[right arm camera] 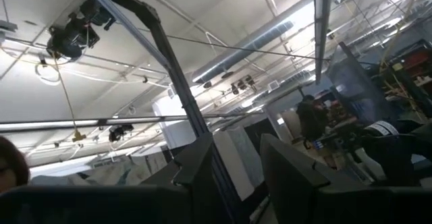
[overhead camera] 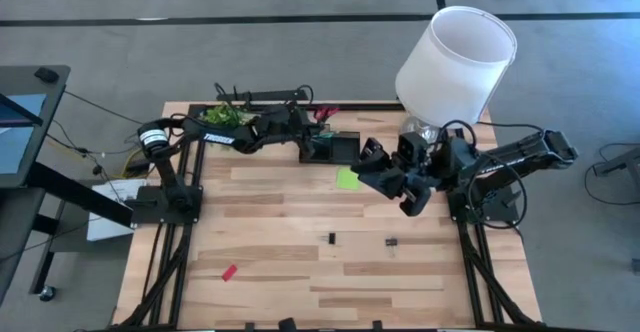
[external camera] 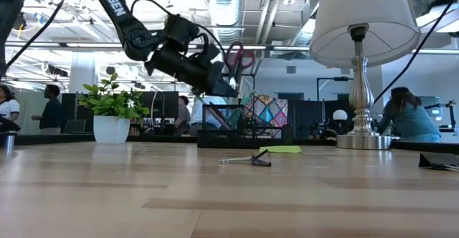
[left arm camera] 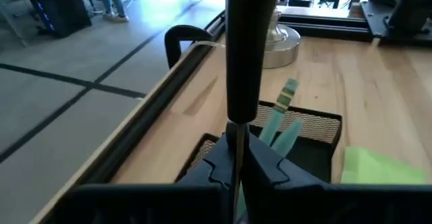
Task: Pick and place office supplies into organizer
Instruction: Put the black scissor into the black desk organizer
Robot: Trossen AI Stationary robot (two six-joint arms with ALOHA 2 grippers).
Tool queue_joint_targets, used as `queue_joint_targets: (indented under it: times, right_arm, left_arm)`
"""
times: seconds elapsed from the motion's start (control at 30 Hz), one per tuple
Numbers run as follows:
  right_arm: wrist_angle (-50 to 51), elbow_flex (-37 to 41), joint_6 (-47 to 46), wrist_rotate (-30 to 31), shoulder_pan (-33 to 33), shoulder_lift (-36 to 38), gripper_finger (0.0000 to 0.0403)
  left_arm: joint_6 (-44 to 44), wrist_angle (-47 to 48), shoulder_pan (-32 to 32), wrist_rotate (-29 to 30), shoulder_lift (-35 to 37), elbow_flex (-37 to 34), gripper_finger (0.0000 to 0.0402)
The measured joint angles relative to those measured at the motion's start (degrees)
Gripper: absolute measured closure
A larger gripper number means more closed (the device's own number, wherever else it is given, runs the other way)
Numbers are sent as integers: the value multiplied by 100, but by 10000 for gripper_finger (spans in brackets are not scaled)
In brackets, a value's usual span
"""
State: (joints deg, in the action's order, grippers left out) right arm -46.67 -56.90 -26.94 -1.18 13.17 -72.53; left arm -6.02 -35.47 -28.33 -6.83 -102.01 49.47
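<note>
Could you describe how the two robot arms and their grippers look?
Both arms are dark, jointed and run with black cables. The left arm bears white lettering and a pale ring near its base. The left gripper and right gripper have flat black fingers.

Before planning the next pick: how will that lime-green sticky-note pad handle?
The sticky-note pad lies very flat on the table, so jaws may struggle to get under it. It looks thin and light, likely sliding if pushed.
</note>
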Motion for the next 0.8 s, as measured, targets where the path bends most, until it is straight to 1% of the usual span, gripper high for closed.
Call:
queue_joint_targets:
  times: [0.1, 0.2, 0.3, 0.4, 0.6, 0.8]
  right_arm:
    - [2, 0, 2, -2, 35, 0, 285]
    - [1, 0, 48, -2, 31, 0, 285]
    - [35, 0, 50, -2, 31, 0, 285]
    - [87, 0, 50, -2, 31, 0, 285]
    - [127, 0, 50, -3, 31, 0, 285]
    - [128, 0, 50, -9, 31, 0, 285]
  left_arm:
    - [-21, 29, -82, -13, -1, 2, 401]
    - [-22, 287, -138, -42, -1, 2, 398]
    - [-18, 610, -173, -375, -1, 9, 388]
    - [-87, 852, -178, -619, -1, 24, 375]
    - [-36, 951, -178, -621, -8, 24, 345]
    - [-18, 958, -178, -600, -16, 20, 305]
